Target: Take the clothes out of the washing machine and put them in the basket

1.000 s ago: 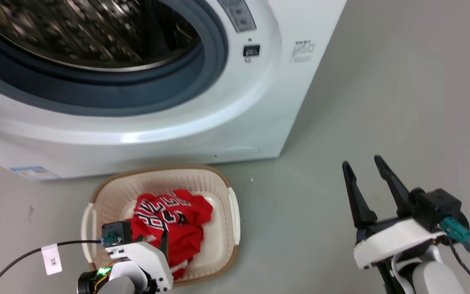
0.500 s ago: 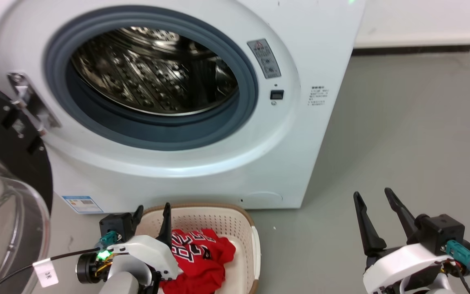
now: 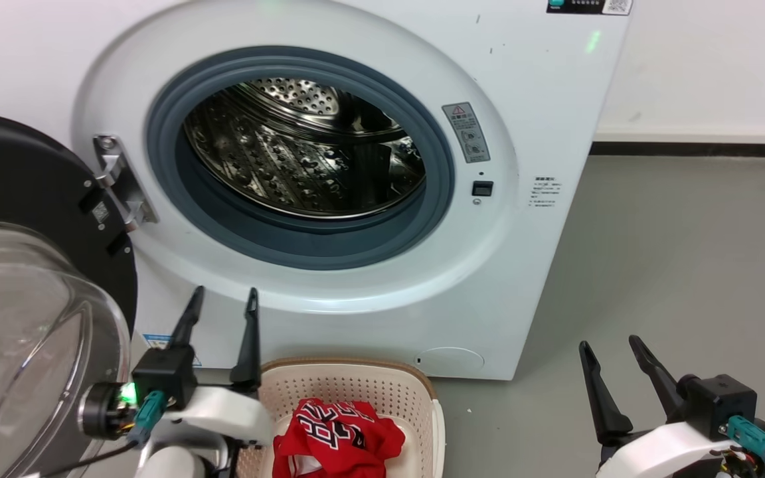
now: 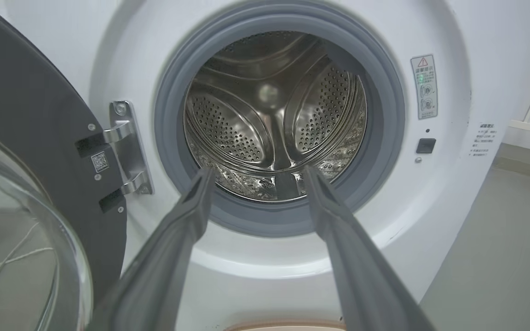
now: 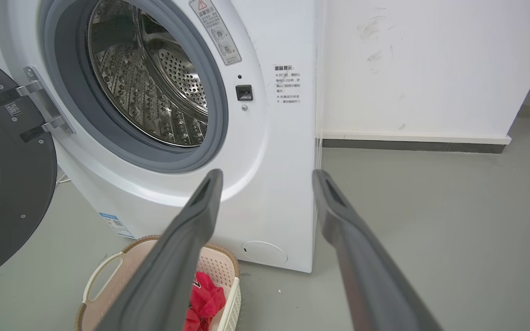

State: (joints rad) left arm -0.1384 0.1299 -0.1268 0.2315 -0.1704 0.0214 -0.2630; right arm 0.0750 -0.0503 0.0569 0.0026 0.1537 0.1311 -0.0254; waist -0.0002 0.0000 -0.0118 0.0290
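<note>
Washing machine (image 3: 555, 79) in front of us, its door (image 3: 30, 192) swung out on our left, with a black rim and a clear glass bulge. A grey gasket (image 3: 303, 247) rings the porthole. Behind it the perforated steel drum (image 3: 303, 159) shows bare metal ribs and holes in the left wrist view. A small warning sticker (image 3: 466, 131) sits on the white front, right of the opening.

The basket (image 3: 356, 385) rests on the grey floor (image 3: 688, 265), just in front of the machine's base. It is cream and perforated, with a brown rim. The clothes (image 3: 339, 438) lie crumpled inside it: red cloth with black, white-outlined lettering on top.

Our left hand (image 3: 224, 290) hangs above the basket's left edge, its fingers pointing up toward the porthole. The fingers are spread wide with nothing between them. In the left wrist view they frame the lower lip of the gasket.

Our right hand (image 3: 607, 342) sits low on the right, over bare floor and well apart from the basket. Its fingers are also wide apart and it holds nothing.

In the right wrist view we see the machine's right corner, the white wall beyond it and the red cloth in the basket below.
</note>
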